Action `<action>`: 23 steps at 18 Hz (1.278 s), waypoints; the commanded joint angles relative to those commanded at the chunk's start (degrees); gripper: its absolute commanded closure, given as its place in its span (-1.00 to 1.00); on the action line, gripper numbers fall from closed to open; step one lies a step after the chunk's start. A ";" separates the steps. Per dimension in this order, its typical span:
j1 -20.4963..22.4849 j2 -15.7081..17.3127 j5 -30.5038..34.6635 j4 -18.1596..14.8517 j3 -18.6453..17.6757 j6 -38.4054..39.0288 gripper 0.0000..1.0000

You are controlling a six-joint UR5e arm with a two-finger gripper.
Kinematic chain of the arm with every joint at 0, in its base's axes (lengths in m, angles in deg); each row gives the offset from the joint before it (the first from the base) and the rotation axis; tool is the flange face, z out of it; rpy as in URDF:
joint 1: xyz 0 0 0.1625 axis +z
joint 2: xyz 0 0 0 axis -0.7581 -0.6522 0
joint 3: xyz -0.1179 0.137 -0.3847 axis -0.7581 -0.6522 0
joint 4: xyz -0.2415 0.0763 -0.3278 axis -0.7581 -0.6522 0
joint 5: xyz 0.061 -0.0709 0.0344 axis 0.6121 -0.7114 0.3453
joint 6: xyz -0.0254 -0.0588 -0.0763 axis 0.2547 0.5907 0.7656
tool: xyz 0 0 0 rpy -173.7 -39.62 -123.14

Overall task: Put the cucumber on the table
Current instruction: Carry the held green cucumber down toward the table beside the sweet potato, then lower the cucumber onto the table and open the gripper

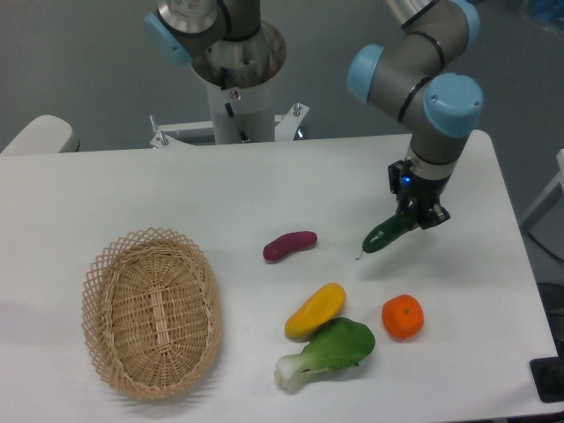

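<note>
The dark green cucumber hangs tilted in my gripper, its upper end between the fingers and its thin stem end pointing down-left, over the white table. Whether the stem touches the tabletop I cannot tell. The gripper is shut on the cucumber, over the right part of the table.
A short purple-red vegetable lies left of the cucumber. A yellow fruit, a bok choy and an orange lie toward the front. An oval wicker basket stands at the front left. The robot base is at the back.
</note>
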 joint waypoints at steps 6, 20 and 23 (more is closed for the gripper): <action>-2.81 -0.97 0.35 1.84 -2.55 0.44 0.71; -3.78 -0.97 0.27 3.96 -2.65 1.84 -1.00; -3.43 1.13 -0.18 3.52 -0.98 3.59 -1.00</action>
